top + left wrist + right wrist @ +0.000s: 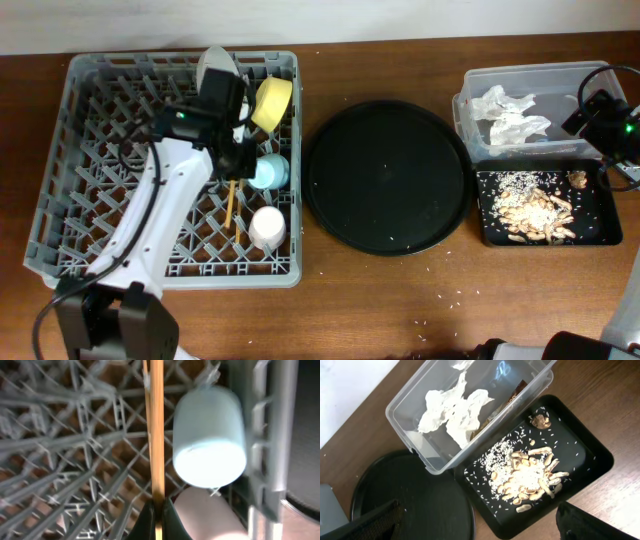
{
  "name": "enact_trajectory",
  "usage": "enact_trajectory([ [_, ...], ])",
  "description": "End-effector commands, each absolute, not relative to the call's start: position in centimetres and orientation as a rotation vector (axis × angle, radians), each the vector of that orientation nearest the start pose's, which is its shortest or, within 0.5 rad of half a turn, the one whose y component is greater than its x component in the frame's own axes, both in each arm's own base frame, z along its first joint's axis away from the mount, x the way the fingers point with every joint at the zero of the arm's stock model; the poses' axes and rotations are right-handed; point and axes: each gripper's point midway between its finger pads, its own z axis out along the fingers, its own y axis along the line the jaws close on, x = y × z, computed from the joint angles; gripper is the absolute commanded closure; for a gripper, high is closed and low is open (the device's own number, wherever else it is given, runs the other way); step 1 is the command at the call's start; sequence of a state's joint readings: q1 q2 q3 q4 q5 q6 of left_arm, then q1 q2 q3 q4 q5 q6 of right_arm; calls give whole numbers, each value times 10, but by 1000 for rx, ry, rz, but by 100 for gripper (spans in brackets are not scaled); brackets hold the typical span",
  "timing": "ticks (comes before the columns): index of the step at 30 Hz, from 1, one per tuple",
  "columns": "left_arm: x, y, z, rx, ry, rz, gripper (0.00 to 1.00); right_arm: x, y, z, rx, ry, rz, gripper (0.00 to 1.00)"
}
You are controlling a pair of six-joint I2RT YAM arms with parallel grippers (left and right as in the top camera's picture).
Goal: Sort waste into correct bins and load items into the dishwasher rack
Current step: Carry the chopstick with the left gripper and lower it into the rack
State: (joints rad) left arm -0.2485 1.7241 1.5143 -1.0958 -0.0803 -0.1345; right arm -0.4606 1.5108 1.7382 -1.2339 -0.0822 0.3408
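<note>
The grey dishwasher rack [60,200] holds the white plate [215,65], the yellow bowl [272,102], the light blue cup [268,172] and the pink cup [267,228]. My left gripper [159,522] is high over the rack floor and shut on a wooden chopstick [157,435], which points along the grid beside the light blue cup [210,440] and the pink cup [205,515]. A second stick seems to lie below it in the rack. My right gripper [480,532] is open and empty above the bins. White tissues [455,407] lie in the clear tub [400,415]. Food scraps with rice [530,480] lie in the black rectangular tray [590,460].
The large round black tray [388,178] sits between the rack and the bins, with a few rice crumbs on it. More crumbs are scattered on the wooden table [400,310] near the front. The right arm's cables [610,150] hang by the tub.
</note>
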Motion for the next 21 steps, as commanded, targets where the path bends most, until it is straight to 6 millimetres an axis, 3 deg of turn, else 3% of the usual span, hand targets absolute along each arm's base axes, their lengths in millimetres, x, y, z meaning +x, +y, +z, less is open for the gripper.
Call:
enact_trajectory([
  [1, 361, -79, 109, 148, 2886, 29, 100, 329, -152, 289, 988, 2360, 45, 2],
  [4, 362, -76, 94, 93, 2873, 50, 99, 329, -152, 289, 988, 2360, 45, 2],
  [15, 376, -67, 99, 6, 2809, 117, 99, 329, -152, 289, 988, 2361, 45, 2],
  [17, 379, -68, 100, 5, 2797, 113, 82, 329, -152, 289, 988, 2360, 45, 1],
  [19, 380, -68, 100, 4, 2791, 111, 55, 329, -152, 289, 988, 2360, 45, 2],
  [21, 380, -67, 100, 8, 2790, 119, 47, 329, -152, 289, 988, 2361, 45, 1],
])
